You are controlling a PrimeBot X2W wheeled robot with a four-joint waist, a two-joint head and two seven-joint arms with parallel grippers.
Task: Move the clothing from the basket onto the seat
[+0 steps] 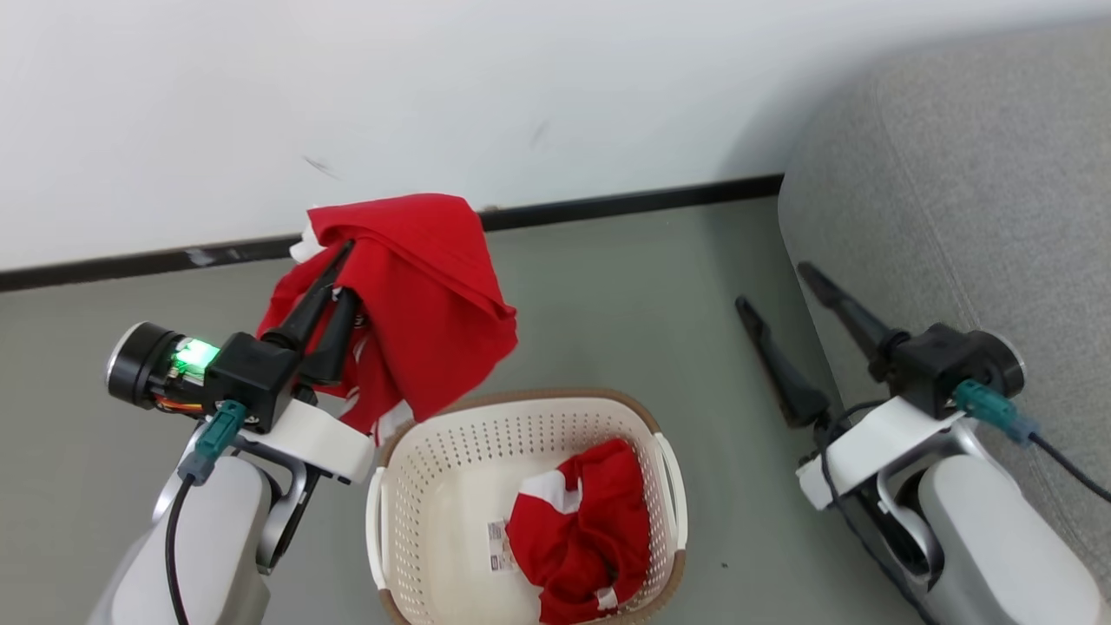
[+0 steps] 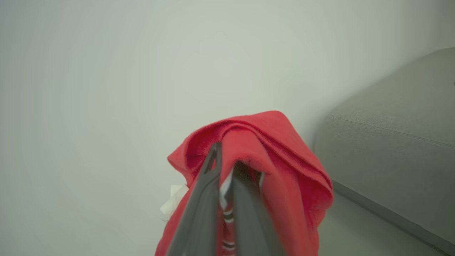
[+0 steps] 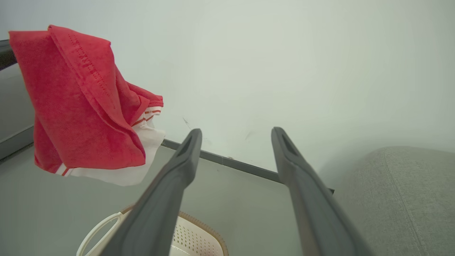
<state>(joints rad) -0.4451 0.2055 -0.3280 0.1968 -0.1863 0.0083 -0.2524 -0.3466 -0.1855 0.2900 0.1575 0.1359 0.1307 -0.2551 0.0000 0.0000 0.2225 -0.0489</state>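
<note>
Head view: clothing [image 1: 581,529] in basket [image 1: 521,401]

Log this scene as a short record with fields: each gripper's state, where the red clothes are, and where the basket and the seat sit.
left gripper: shut on a soft red sportswear piece with white trim, lifted in the air
right gripper: open, holding nothing
basket: cream-white oval perforated plastic, brown rim, on the grey floor between the arms
in basket: second red garment with white panels
seat: large, grey woven fabric, at the robot's right beside the right gripper
progress: held piece not yet on the seat
</note>
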